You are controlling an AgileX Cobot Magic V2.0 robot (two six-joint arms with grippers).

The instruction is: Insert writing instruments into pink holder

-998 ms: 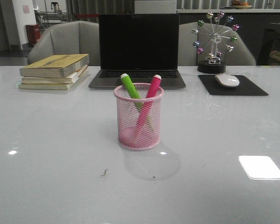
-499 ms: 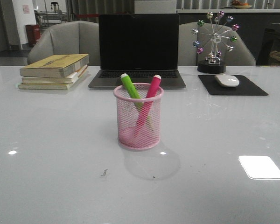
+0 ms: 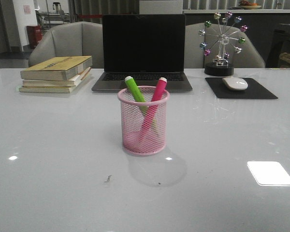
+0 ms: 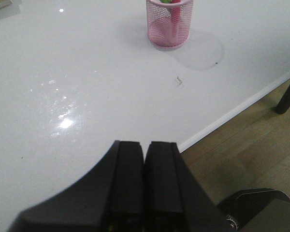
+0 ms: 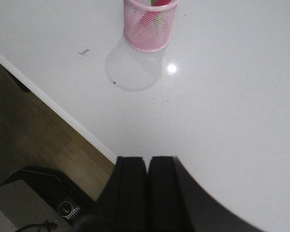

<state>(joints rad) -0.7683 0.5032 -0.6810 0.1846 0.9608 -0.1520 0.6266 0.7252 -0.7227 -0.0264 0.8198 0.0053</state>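
The pink holder (image 3: 143, 121) stands upright in the middle of the white table. Inside it lean the green pen (image 3: 134, 89) and the magenta pen (image 3: 157, 91), their white tips standing apart above the rim. The holder (image 4: 169, 24) also shows far ahead in the left wrist view, and the holder (image 5: 150, 24) in the right wrist view. My left gripper (image 4: 144, 145) is shut with nothing in it, back at the table's near edge. My right gripper (image 5: 148, 159) is likewise shut and empty near that edge. Neither arm appears in the front view.
A black laptop (image 3: 143, 50) stands open behind the holder. A stack of books (image 3: 56, 73) lies at the back left. A white mouse (image 3: 235, 83) on a black pad (image 3: 261, 92) and a ferris-wheel ornament (image 3: 222, 41) sit at the back right. Wooden floor (image 4: 251, 145) lies past the table edge.
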